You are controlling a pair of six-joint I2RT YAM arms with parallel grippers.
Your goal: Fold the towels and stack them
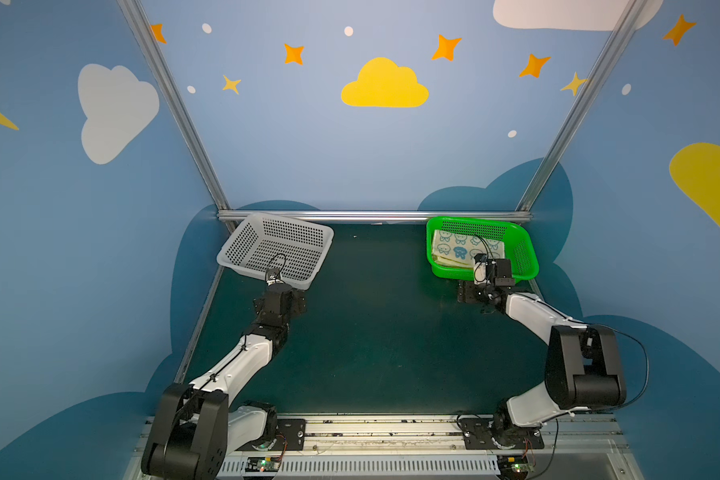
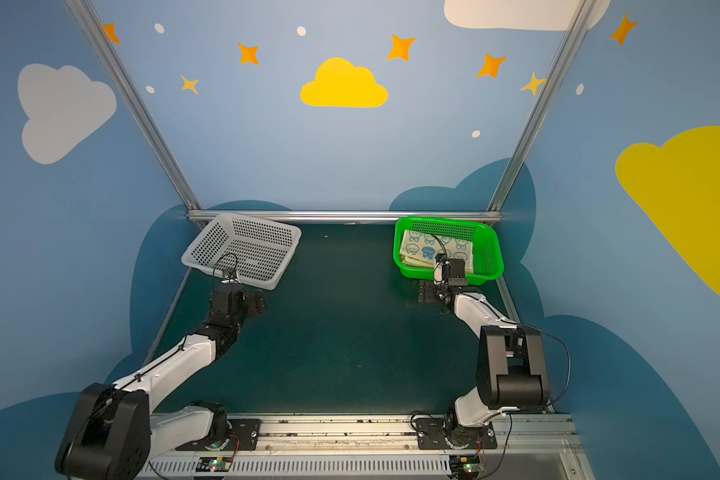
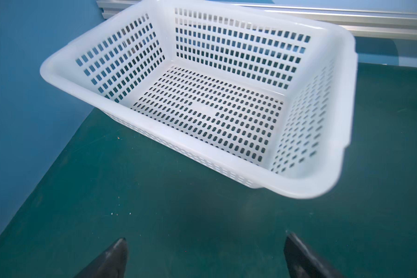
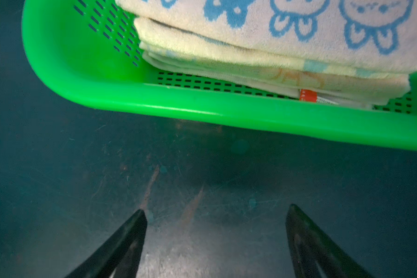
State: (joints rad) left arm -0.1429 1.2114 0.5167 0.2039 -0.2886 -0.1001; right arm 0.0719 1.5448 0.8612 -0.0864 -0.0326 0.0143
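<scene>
Towels (image 1: 458, 249) (image 2: 429, 249) (image 4: 275, 36): one folded stack, lying inside the green basket at the far right of the bench. Bench (image 1: 371, 332) (image 3: 154, 216) (image 4: 202, 168): dark green top, scuffed. White basket (image 1: 242, 245) (image 2: 208, 245) (image 3: 53, 69): perforated plastic, far left, set askew to the bench edges. Green basket (image 1: 481, 222) (image 2: 445, 220) (image 4: 226, 113): perforated plastic, upright, close to the rear rail. Stack, top layer: rabbit towel (image 4: 299, 21), cream with blue rabbit outlines, face up. Middle layer: pale yellow towel (image 4: 202, 48), folded edge showing just beneath. Bottom layer: whitish towel (image 4: 275, 81), faint orange lettering on its edge, too blurred to read. Left gripper (image 3: 206, 238): jaws spread wide over bare bench, near the white basket's near rim, apart from it. Right gripper (image 4: 216, 209): jaws spread wide over bare bench, just beside the green basket's near rim, touching neither rim nor cloth. Orange tag (image 4: 308, 95): at the bottom layer's edge, against the basket floor.
</scene>
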